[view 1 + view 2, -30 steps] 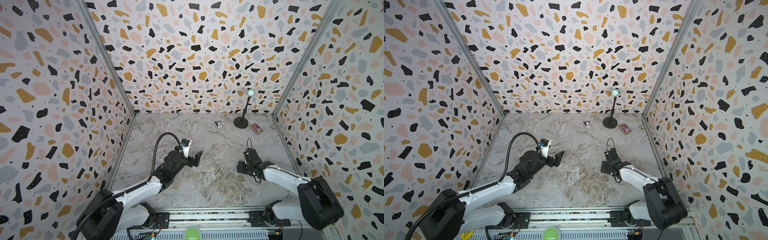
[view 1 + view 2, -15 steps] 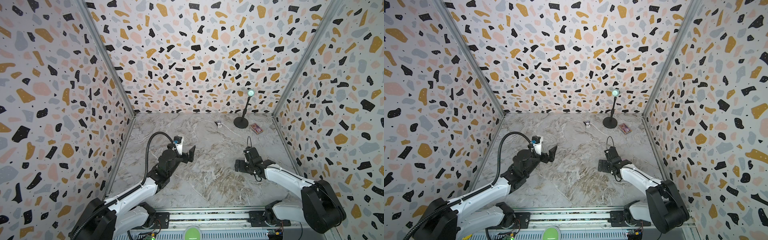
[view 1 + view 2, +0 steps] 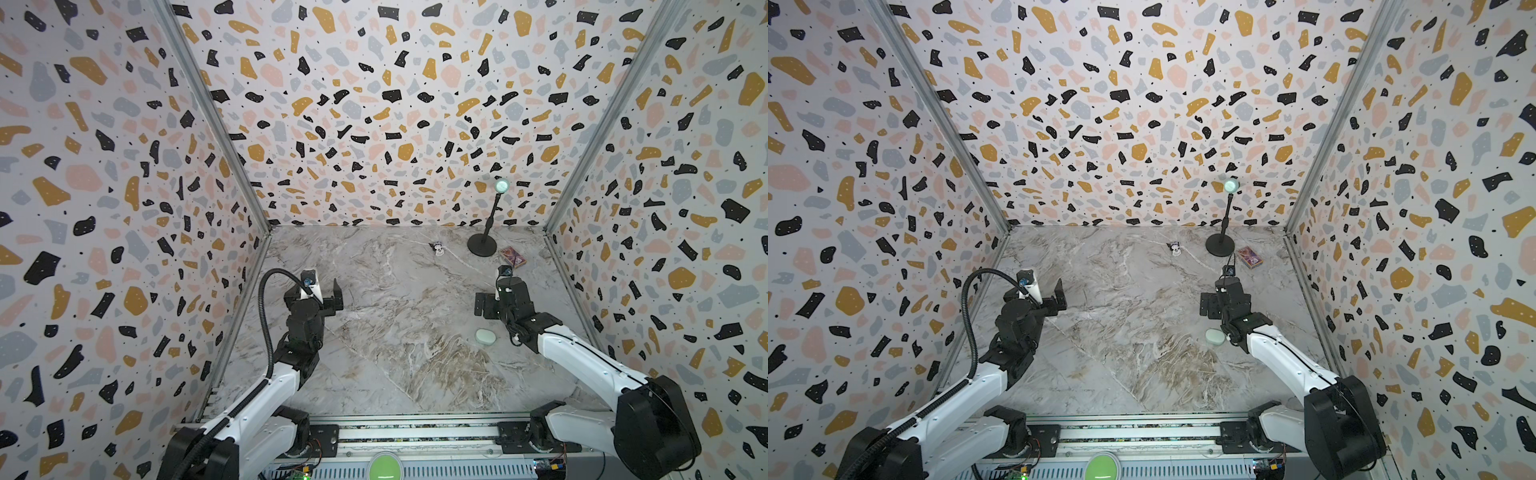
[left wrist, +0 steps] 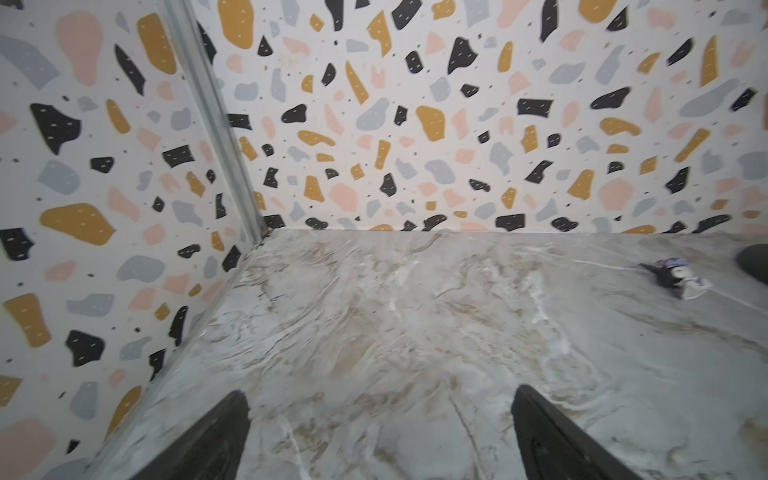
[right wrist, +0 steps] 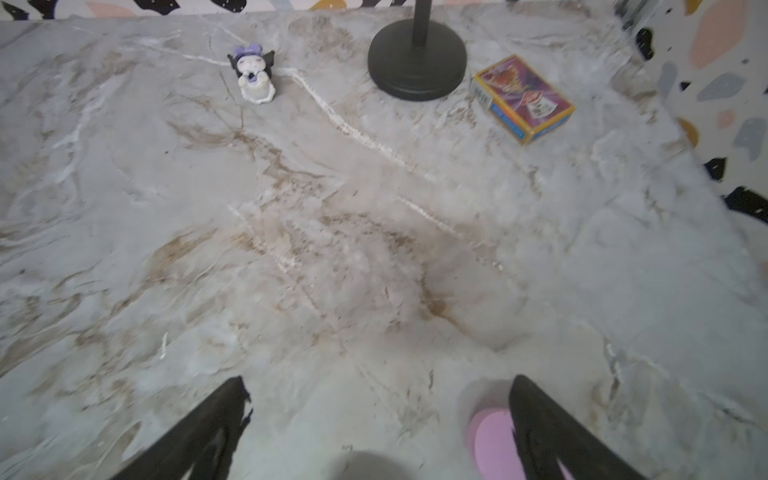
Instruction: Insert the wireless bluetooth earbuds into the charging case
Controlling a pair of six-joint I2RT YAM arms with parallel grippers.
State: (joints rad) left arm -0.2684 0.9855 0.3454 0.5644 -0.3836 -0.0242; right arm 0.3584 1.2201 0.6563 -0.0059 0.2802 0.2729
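My right pincer (image 5: 378,378), just beyond the shut mint charging case (image 3: 485,336) on the counter (image 3: 395,332), and my left pincer (image 4: 380,390), well apart from it, stand wide, empty; no earbuds show, likely stowed inside.

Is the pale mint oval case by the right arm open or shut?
Shut, it seems: the pale mint oval charging case shows one smooth rounded top in both top views, no raised lid.

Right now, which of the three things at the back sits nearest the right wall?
The colourful flat box; the black stand base and the figurine sit further left.
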